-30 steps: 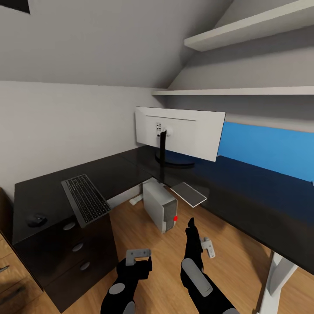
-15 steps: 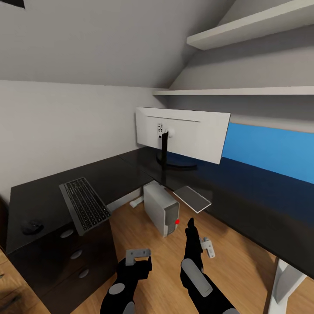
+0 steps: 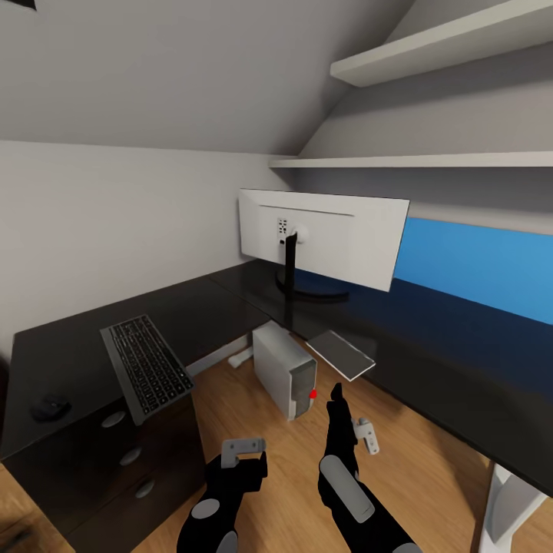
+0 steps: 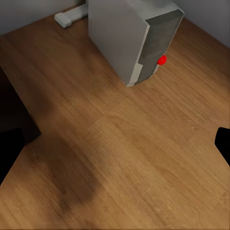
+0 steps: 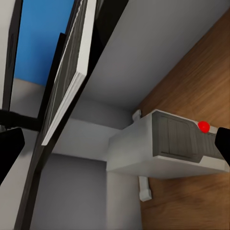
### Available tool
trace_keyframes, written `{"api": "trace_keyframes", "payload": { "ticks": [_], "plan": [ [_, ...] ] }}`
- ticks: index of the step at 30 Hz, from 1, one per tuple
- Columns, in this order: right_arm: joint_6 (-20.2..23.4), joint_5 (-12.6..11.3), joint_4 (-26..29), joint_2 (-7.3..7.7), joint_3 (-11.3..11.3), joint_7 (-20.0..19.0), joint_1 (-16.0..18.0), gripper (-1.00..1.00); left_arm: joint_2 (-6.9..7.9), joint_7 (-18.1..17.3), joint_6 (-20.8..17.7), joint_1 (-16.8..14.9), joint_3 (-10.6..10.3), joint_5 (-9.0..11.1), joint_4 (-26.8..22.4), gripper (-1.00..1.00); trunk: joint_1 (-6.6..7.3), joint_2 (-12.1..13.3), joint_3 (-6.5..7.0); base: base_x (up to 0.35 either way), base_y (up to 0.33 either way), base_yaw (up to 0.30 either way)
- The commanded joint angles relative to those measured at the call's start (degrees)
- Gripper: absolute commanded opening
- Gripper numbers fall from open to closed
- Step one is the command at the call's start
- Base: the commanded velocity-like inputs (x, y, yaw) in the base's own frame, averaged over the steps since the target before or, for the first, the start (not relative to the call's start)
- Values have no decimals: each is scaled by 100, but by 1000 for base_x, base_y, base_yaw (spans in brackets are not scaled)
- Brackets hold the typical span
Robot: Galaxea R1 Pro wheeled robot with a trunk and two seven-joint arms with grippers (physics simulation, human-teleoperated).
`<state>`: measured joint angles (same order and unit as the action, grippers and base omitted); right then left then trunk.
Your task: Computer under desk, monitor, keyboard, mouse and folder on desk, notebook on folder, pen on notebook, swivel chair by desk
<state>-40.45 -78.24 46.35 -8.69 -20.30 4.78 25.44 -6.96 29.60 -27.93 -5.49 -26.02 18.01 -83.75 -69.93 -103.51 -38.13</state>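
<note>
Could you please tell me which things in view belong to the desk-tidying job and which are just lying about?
Belonging to the job:
desk
monitor
keyboard
mouse
notebook
computer

Just lying about:
blue wall panel
wall shelves

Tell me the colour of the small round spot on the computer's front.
Red; the spot on the computer shows best in the left wrist view.

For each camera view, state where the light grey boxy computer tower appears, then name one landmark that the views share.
Head view: the light grey boxy computer tower stands on the wooden floor at centre, under the black desk.
Left wrist view: it sits at the upper middle.
Right wrist view: it lies at lower right.
Shared landmark: its red front button.
</note>
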Motion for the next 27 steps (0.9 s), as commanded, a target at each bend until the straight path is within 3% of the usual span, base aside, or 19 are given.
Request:
{"api": "trace_keyframes", "payload": {
  "ticks": [1, 27],
  "plan": [
    [-27, 10, 6, 3, -20, 50, 5, 100, 2, 55, -11, -5, -9, 59, -5, 100, 0, -3, -6, 68, 0, 0],
    [-33, 7, 8, 51, -8, 57, 5, 100, -4, 76, -4, -5, -17, 56, 8, 100, 0, -3, -6, 77, 0, 0]
  ]
}}
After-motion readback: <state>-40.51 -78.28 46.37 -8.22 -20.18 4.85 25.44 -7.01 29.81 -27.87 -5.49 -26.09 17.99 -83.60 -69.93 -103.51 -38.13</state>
